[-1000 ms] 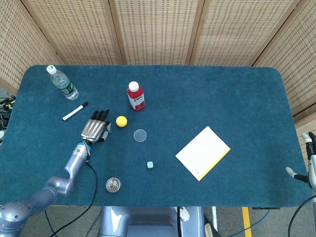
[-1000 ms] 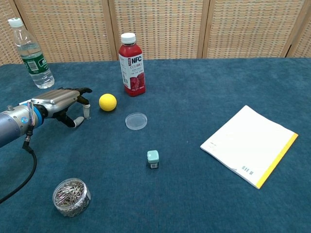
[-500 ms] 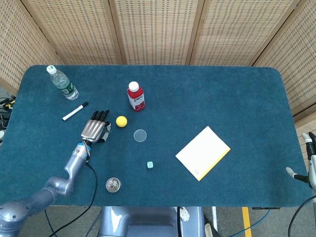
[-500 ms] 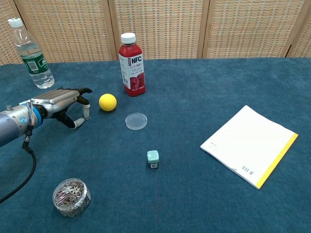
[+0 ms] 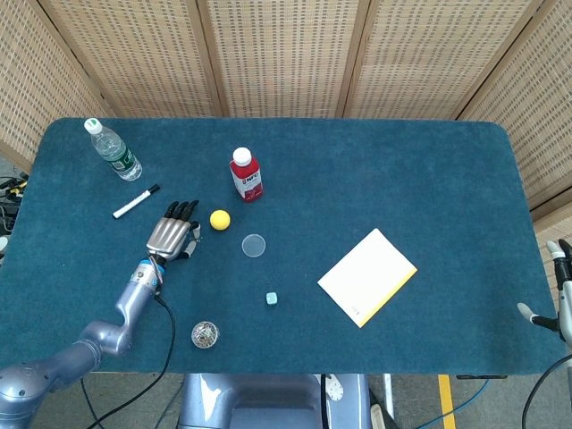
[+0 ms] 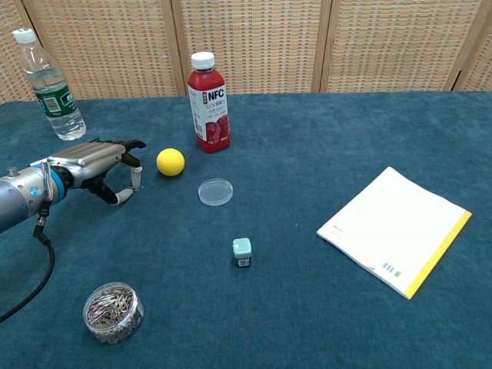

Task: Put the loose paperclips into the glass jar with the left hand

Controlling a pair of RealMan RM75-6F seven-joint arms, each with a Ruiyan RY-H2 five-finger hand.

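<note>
The small glass jar (image 5: 205, 335) (image 6: 113, 312) stands lidless near the table's front left edge, with a heap of paperclips inside. A loose paperclip shows on the blue cloth at my left fingertips. My left hand (image 5: 172, 235) (image 6: 96, 165) is palm down well behind the jar, its fingers stretched toward the yellow ball (image 5: 220, 219) (image 6: 171, 161) and its thumb pointing down. It holds nothing. My right hand (image 5: 556, 290) shows only partly at the right edge of the head view, off the table, with its fingers apart and nothing in it.
A clear round lid (image 5: 254, 245) (image 6: 215, 191) lies right of the ball. Behind stand a red juice bottle (image 5: 245, 175) (image 6: 208, 102) and a water bottle (image 5: 113, 150) (image 6: 51, 91). A marker (image 5: 136, 201), a small green cube (image 5: 271, 298) (image 6: 241, 251) and a white notepad (image 5: 367, 276) (image 6: 394, 228) also lie on the table.
</note>
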